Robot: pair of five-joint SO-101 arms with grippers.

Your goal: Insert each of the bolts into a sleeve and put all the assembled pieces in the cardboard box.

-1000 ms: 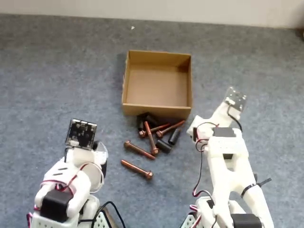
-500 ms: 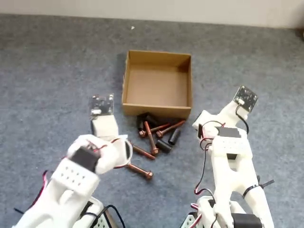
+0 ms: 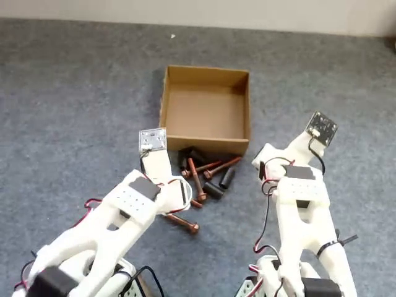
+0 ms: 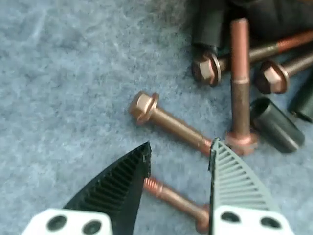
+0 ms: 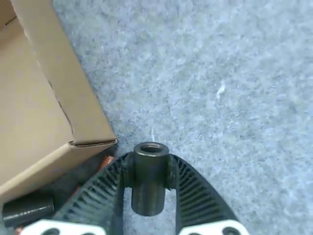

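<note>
Our left hand [image 4: 178, 152], spread wide, hovers over a copper-coloured flanged bolt [image 4: 171, 197] in the mid-surface pile, just beside the brown cardboard box [image 3: 204, 143]. Our right hand [image 5: 149, 164] grips a black cylindrical sleeve [image 5: 148, 181]. We judge the shank should be straddled squarely before closing. A second ago, the left arm sat folded at the near edge.

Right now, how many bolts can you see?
5, on the carpet: three bolts piled with sleeves by the cardboard box, one beside them, one below the left gripper. More may hide under the pile.
</note>
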